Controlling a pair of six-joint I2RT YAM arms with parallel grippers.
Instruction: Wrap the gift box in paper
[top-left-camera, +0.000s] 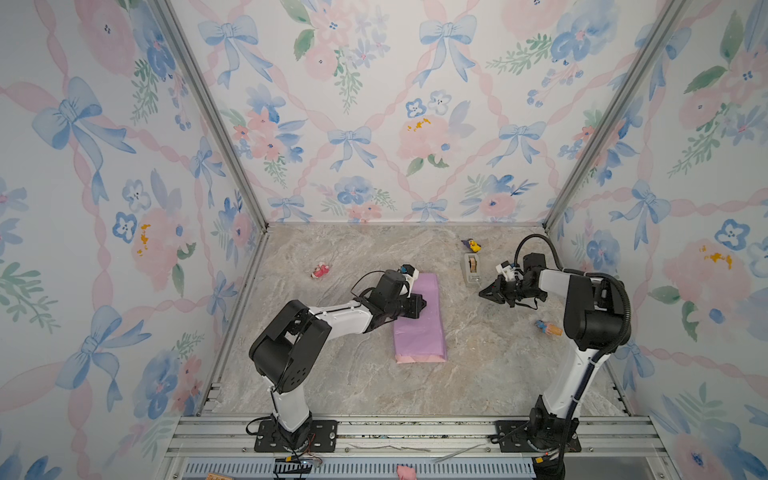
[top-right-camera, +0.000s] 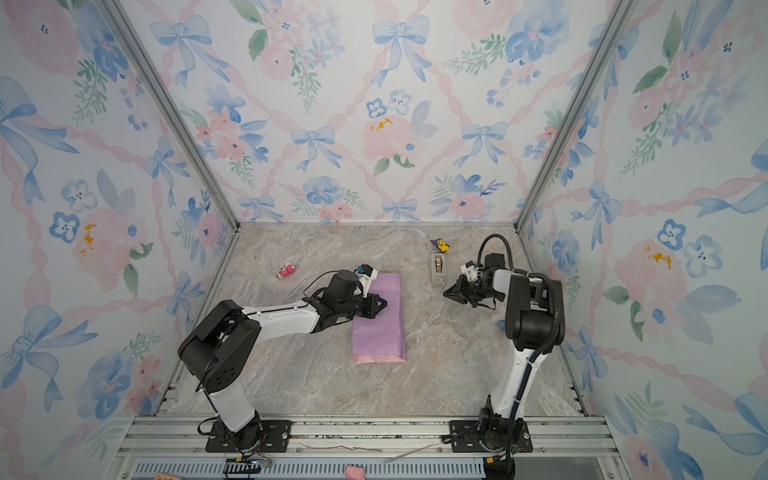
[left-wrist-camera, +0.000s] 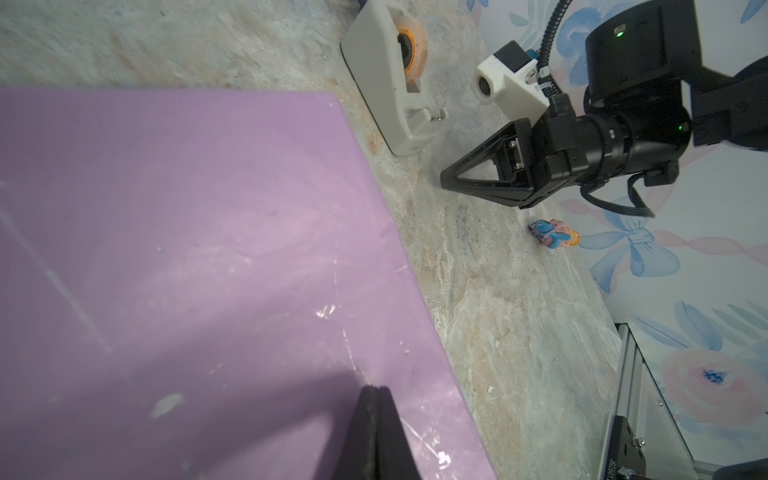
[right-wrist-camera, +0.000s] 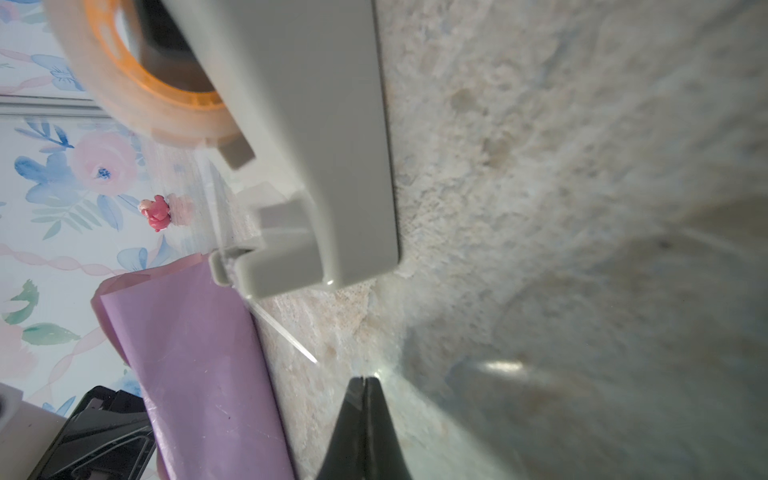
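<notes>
The paper (top-left-camera: 419, 328) (top-right-camera: 380, 328) lies in the middle of the table, folded into a long flat bundle with its lilac face out and a pale pink edge at the near end. The gift box is hidden. My left gripper (top-left-camera: 424, 302) (top-right-camera: 385, 303) is shut, its tip (left-wrist-camera: 376, 388) resting on the paper's (left-wrist-camera: 187, 249) top face near the far half. My right gripper (top-left-camera: 480, 293) (top-right-camera: 444, 294) (right-wrist-camera: 365, 378) is shut just off the grey tape dispenser's (top-left-camera: 471, 268) (right-wrist-camera: 311, 145) cutter end. A clear strip of tape appears pinched in it.
Small toy figures lie on the marble table: a pink one (top-left-camera: 321, 271) at the left, a yellow and purple one (top-left-camera: 471, 245) behind the dispenser, a blue and orange one (top-left-camera: 548, 328) by the right arm. Floral walls close in three sides.
</notes>
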